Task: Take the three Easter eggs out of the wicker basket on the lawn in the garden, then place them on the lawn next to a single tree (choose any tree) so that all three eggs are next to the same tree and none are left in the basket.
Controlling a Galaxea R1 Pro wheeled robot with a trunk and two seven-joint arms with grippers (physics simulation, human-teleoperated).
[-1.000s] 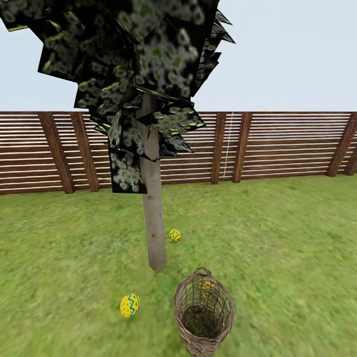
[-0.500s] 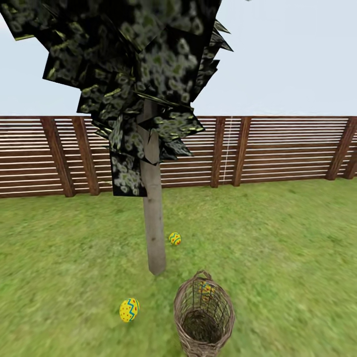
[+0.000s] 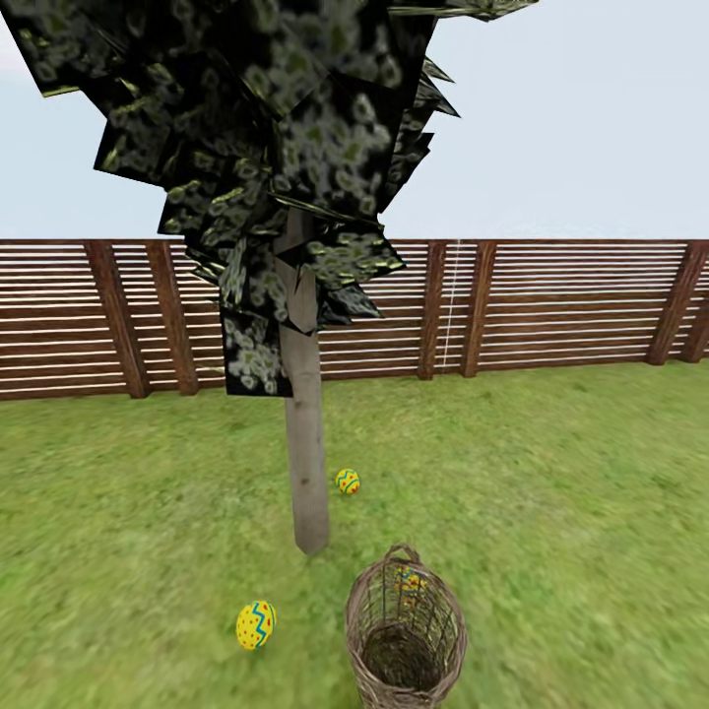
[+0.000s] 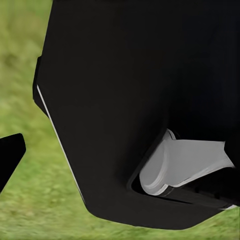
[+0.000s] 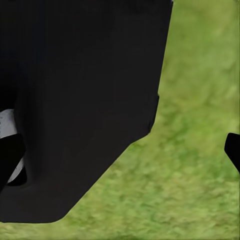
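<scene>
Fenced garden, sim render: green lawn (image 3: 551,473), brown slat fence (image 3: 571,305), dark-crowned tree (image 3: 303,433), open sky.

Head camera faces tree (image 3: 305,463), fence (image 3: 551,305); wrist cameras close, angled down; all share lawn (image 3: 551,492).

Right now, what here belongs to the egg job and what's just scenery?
Job:
- egg on grass left of basket
- egg beyond the trunk
- egg seen through the weave
- wicker basket
- tree
- lawn

Scenery:
- fence

A dark slatted fence (image 3: 551,305) is running behind the grass (pale, hazy sky (image 3: 571,118) is hanging above).
</scene>
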